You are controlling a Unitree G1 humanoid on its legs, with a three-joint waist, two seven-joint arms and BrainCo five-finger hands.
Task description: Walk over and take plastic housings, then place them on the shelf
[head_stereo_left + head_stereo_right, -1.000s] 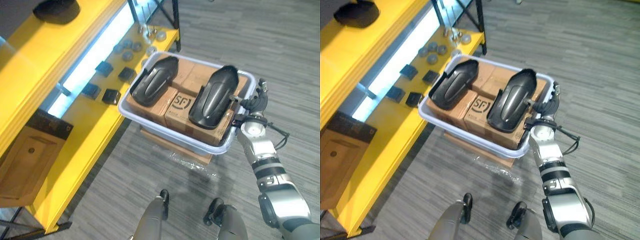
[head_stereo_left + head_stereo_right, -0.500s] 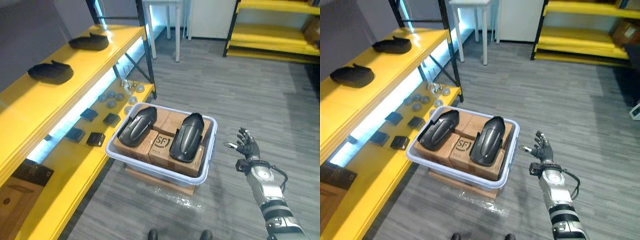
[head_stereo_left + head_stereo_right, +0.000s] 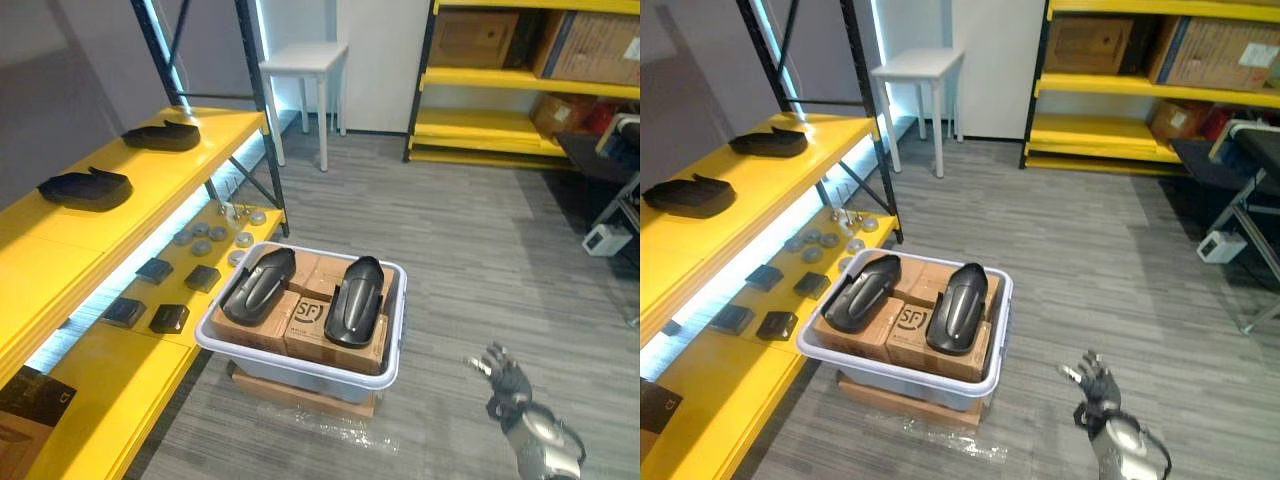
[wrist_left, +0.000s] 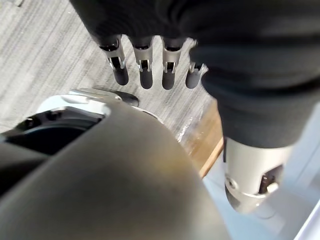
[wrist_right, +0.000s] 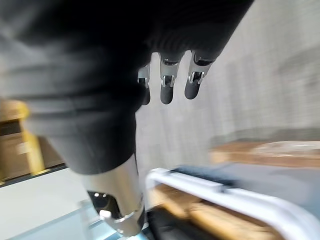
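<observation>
Two black plastic housings [image 3: 259, 285] are laid on cardboard boxes [image 3: 320, 343] in a white tub [image 3: 300, 365] beside the yellow shelf [image 3: 105, 365]. Right hand [image 3: 505, 378] is seen spread and empty, well apart from the tub. Left hand [image 4: 145, 75] is relaxed, fingers straight, nothing grasped.

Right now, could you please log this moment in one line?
plastic housings: two on cardboard boxes in tub | right hand: open, clear of tub | left hand: open, empty

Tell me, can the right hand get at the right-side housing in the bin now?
Probably yes: the right hand, open, sits beside the bin, and the housing lies uncovered on top.
</observation>
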